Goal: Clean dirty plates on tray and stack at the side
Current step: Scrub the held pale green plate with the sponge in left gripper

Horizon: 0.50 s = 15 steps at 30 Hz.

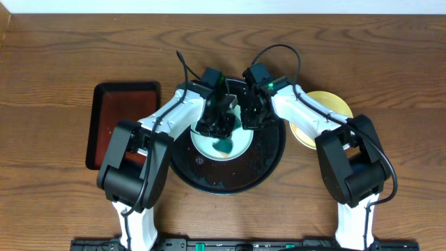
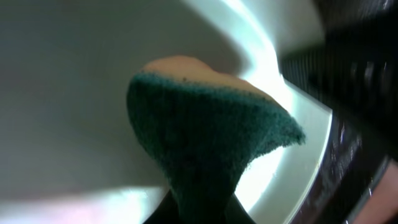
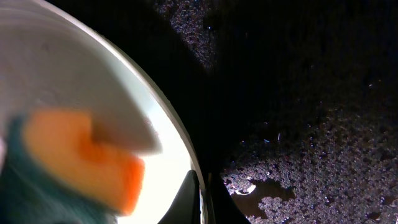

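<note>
A pale mint plate [image 1: 241, 143] lies on the round black tray [image 1: 268, 162]. My left gripper [image 1: 219, 127] is shut on a green and orange sponge [image 1: 224, 146] and presses it on the plate's face. In the left wrist view the sponge [image 2: 205, 137] rises from the jaws [image 2: 199, 213] against the plate [image 2: 62, 93]. My right gripper [image 1: 249, 120] is shut on the plate's right rim. In the right wrist view its fingers [image 3: 202, 196] pinch the rim of the plate [image 3: 74, 68], beside the sponge [image 3: 74, 155]. A pale yellow plate [image 1: 331, 108] lies on the table right of the tray, partly under my right arm.
A smaller rectangular dark tray [image 1: 118, 118] lies on the table to the left. The black tray's floor [image 3: 311, 124] is wet with droplets. The wooden table stretches behind and in front of the tray.
</note>
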### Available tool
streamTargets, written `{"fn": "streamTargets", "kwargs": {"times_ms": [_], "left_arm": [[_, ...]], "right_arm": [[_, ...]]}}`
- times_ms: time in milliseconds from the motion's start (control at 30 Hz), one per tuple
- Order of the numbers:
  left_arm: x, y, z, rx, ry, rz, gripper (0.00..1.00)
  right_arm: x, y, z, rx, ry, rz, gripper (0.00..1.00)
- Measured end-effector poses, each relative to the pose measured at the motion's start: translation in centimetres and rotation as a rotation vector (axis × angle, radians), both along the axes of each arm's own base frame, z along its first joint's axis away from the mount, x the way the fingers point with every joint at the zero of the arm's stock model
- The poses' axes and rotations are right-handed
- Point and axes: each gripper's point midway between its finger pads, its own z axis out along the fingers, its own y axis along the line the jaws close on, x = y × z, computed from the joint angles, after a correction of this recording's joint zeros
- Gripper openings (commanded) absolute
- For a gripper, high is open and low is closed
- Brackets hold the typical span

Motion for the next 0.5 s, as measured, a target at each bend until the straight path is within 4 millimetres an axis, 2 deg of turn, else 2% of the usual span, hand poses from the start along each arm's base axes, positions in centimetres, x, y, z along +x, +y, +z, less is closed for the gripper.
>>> {"fn": "streamTargets", "kwargs": {"times_ms": [67, 233, 367, 500], "left_arm": [[1.5, 0.8, -0.2, 0.030, -0.051, 0.038, 0.08], [5.3, 4.4, -0.7, 0.188, -0.171, 0.202, 0.08], [6.0, 6.0, -0.7, 0.304, -0.213, 0.292, 0.08], [5.1, 7.5, -0.8, 0.400, -0.191, 0.326, 0.07]], "right_arm": [[0.0, 0.0, 0.0, 0.000, 0.000, 0.000, 0.01], [0.0, 0.0, 0.0, 0.003, 0.002, 0.000, 0.01], [0.0, 0.3, 0.1, 0.015, 0.003, -0.001, 0.01], [0.0, 0.4, 0.1, 0.021, 0.002, -0.001, 0.01]]}}
